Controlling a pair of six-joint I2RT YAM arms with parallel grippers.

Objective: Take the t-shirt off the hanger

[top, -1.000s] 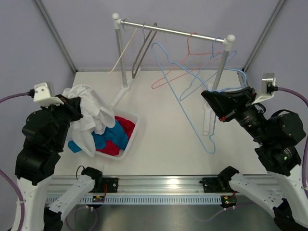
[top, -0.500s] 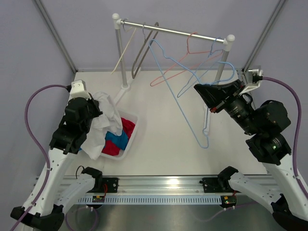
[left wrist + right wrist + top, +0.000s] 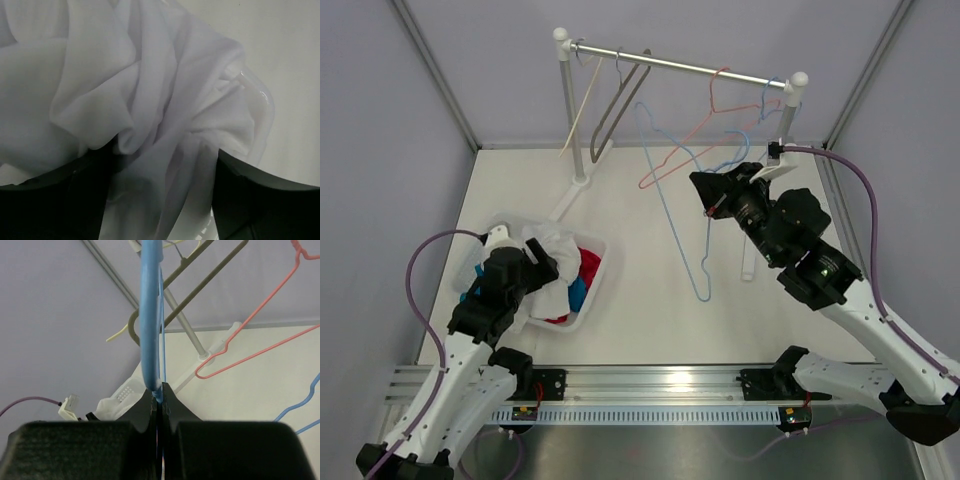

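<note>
White table [image 3: 640, 310] carries a basket [image 3: 599, 262] where the t-shirt [image 3: 548, 245] lies heaped, well apart from the bare blue hanger [image 3: 151, 315] that the right hand [image 3: 160, 392] pinches. The left hand [image 3: 160, 192] stands spread over the cloth. A fold may cling to one finger, so lift straight up, slowly.

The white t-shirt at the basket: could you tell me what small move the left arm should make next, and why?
Probably lift the left gripper straight up: its jaws stand open over the white t-shirt, which lies heaped in the basket, clear of the blue hanger pinched by the right gripper.
</note>
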